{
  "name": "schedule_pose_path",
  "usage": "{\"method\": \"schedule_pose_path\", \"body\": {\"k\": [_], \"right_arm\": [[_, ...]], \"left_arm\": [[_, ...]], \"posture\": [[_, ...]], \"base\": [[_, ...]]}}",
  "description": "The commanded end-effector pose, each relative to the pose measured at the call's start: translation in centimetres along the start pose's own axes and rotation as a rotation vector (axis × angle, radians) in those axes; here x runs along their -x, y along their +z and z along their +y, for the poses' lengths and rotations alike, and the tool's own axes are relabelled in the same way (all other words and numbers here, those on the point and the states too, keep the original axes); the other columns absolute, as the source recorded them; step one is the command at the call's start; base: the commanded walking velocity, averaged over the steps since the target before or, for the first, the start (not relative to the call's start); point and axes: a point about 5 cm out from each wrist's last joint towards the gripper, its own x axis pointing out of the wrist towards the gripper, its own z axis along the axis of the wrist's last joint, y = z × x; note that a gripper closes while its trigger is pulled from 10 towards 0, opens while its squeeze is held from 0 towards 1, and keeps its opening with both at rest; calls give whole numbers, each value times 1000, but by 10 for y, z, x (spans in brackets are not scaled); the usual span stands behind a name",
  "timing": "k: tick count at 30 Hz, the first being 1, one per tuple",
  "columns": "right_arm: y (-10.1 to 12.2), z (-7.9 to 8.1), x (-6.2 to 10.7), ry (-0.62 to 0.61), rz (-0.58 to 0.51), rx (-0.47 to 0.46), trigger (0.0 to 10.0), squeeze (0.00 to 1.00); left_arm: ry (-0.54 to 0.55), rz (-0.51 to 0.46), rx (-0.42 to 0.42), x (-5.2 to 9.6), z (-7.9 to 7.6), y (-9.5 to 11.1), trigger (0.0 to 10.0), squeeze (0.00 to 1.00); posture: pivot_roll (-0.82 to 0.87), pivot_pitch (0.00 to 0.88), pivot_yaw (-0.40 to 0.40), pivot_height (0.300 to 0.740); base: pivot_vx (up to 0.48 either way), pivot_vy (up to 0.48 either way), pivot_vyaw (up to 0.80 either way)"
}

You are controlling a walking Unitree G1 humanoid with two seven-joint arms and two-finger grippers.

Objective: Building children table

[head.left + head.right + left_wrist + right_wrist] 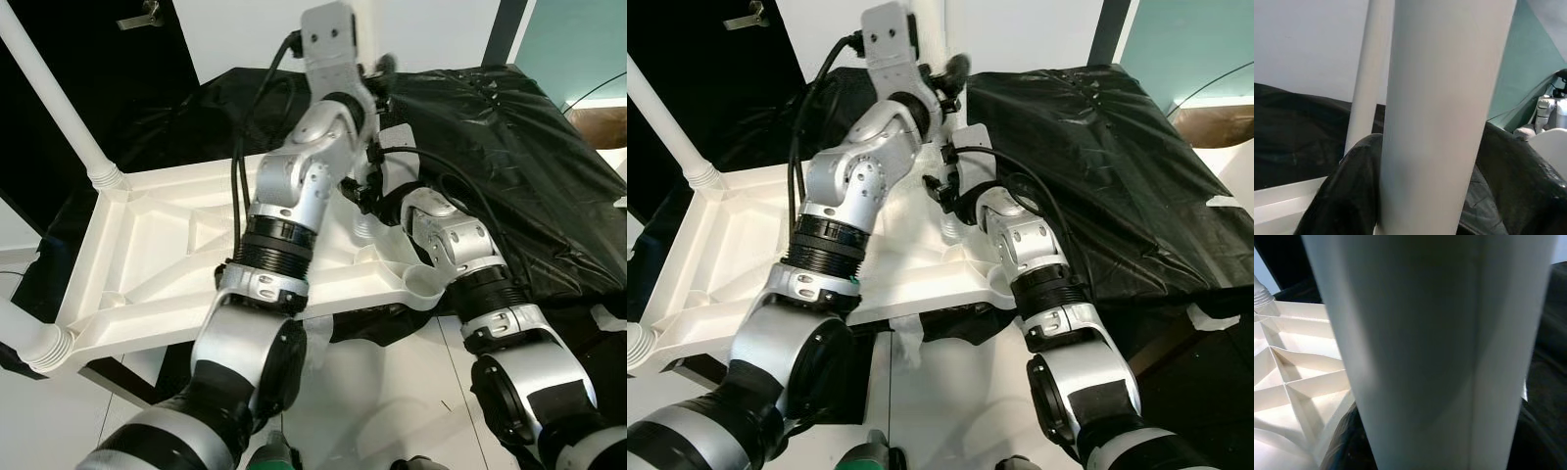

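The white table top (167, 264) lies upside down on a black sheet, ribbed underside up. One white leg (59, 98) stands in its far left corner, and another (29, 343) leans out of the near left corner. A third leg (929, 29) stands upright at the far right corner. My left gripper (955, 69) is shut on it high up, with black fingers (1347, 196) either side of the tube (1444, 107). Lower down, near the leg's base, my right gripper (945, 181) is also shut on the leg (1430, 342). The near right socket (426, 284) is empty.
The black sheet (490, 127) covers a work table that stands above the floor. At the far right sits a cardboard box (600, 122). A dark door (98, 59) is at the back left. White floor lies in front of the table top.
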Motion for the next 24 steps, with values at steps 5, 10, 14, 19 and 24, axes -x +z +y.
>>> {"method": "schedule_pose_path", "body": {"k": [5, 10, 14, 19, 24], "right_arm": [[10, 1, -3, 16, -12, 19, 10000, 0], [16, -10, -1, -12, -19, 11, 10000, 0], [17, -12, -1, -15, -19, 6, 10000, 0], [19, -14, 0, -3, -21, 25, 10000, 0], [21, -13, 2, 52, -21, 86, 10000, 0]], "left_arm": [[-104, -2, -51, 1, -5, 0, 10000, 0], [-93, -37, -117, 0, 13, 9, 10000, 0], [-91, -48, -136, 1, 19, 12, 10000, 0], [-109, -52, -169, 1, 21, 15, 10000, 0], [-191, -19, -212, 1, 20, 13, 10000, 0]], "posture": [[44, 22, 45, 740], [42, 20, 45, 740], [43, 15, 44, 740], [44, 12, 43, 740], [41, 10, 44, 740]], "base": [[0, 0, 0], [0, 0, 0], [0, 0, 0], [0, 0, 0], [0, 0, 0]]}}
